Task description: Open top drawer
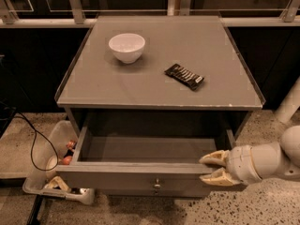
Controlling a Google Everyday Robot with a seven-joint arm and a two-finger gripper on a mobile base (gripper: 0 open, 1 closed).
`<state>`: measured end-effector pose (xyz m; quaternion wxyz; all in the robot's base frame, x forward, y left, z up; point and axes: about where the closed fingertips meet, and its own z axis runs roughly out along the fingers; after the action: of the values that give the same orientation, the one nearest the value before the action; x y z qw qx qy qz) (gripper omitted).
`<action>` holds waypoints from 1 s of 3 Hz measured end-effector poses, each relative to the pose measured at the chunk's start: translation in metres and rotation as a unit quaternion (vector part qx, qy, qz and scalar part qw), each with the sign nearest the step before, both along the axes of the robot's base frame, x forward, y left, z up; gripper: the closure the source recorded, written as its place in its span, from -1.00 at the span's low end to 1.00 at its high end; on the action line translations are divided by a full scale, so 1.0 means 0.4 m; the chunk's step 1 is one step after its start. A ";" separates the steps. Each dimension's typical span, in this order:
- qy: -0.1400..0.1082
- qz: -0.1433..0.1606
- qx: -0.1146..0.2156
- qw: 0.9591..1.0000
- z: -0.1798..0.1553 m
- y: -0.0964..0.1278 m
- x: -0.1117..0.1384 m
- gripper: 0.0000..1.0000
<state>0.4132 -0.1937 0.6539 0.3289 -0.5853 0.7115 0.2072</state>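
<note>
Below the tabletop (140,90), the top drawer (117,178) stands pulled out toward the near side, its front grey with a small round knob (157,185) and its inside plain grey. The end effector (212,168), narrowly parted, sits at the drawer's near right corner. A white bowl (126,47) rests on the tabletop. A plastic bin (40,170) on the floor at left holds clutter.

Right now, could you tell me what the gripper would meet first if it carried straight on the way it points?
The gripper, at the top drawer's right front corner, points left; it would likely meet that front panel first, though depth is unclear.
</note>
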 end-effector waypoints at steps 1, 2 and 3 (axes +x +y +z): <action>0.022 -0.006 0.013 1.000 -0.029 -0.013 -0.068 -0.26; 0.022 -0.006 0.013 1.000 -0.025 -0.013 -0.068 0.20; 0.030 -0.012 0.016 0.999 -0.029 -0.029 -0.113 0.67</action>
<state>0.3682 -0.2053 0.6421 0.3193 -0.5646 0.7248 0.2324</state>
